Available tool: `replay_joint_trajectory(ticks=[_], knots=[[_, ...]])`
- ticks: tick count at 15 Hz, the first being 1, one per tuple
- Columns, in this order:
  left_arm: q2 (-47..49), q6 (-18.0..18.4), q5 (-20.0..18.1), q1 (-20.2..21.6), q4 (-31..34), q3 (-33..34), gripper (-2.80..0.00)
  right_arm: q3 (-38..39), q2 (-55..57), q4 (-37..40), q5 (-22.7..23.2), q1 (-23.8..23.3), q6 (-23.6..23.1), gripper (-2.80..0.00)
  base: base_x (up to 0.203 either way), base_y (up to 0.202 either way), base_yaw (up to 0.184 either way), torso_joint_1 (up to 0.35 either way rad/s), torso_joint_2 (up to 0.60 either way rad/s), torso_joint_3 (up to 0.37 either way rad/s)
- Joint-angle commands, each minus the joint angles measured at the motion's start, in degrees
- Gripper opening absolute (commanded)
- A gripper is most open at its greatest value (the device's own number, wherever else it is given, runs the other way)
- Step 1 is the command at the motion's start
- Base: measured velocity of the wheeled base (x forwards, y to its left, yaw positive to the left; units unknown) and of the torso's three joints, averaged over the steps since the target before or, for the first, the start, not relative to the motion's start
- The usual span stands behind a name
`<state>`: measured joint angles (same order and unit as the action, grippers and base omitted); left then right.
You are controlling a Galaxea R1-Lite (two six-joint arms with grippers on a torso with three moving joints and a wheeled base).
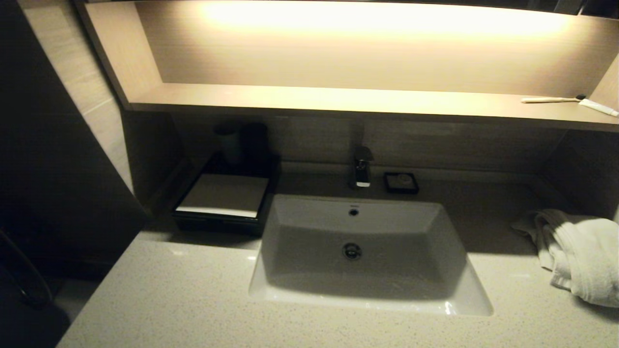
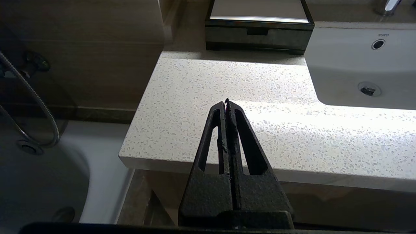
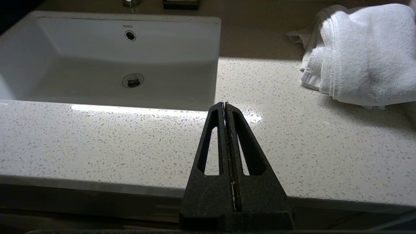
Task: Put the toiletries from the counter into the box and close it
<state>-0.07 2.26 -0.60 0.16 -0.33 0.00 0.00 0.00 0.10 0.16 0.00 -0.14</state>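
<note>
The left hand (image 2: 227, 103) has its two dark fingers pressed together, tips meeting, with nothing between them. It hangs just off the front edge of the pale speckled surface (image 2: 227, 97), at the lower centre of the left wrist view. The right hand (image 3: 225, 104) is pressed together the same way and holds nothing, over the front edge of the surface at the lower centre of its own view. Neither hand shows in the head view.

The word "TOTO" is printed on the back wall of the white sink (image 3: 97, 48), above the overflow hole.

The black box (image 2: 258, 27) with its pale top panel stands at the top centre of the left wrist view, well apart from the left hand, just beside the sink's edge; its front drawer is pushed in. In the head view it sits at the middle left.

A folded white towel (image 3: 357, 55) lies at the upper right of the right wrist view. On the lit shelf (image 1: 338, 99), at the upper right of the head view, lie a pale toothbrush (image 1: 551, 100) and a small white tube (image 1: 599, 107).
</note>
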Motion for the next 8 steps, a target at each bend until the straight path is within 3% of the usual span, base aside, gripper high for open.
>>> replay_joint_trajectory(ticks=[1,8], knots=[[-0.01,0.03,-0.02,0.02,-0.02,0.00,-2.80,0.00,0.00,-0.01,0.02,0.00,-0.04,-2.80,0.000,0.000,0.000,0.000,0.00,0.000],[-0.01,0.03,-0.02,0.02,-0.02,0.00,-2.80,0.00,0.00,-0.01,0.02,0.00,0.05,-2.80,0.000,0.000,0.000,0.000,0.00,0.000]])
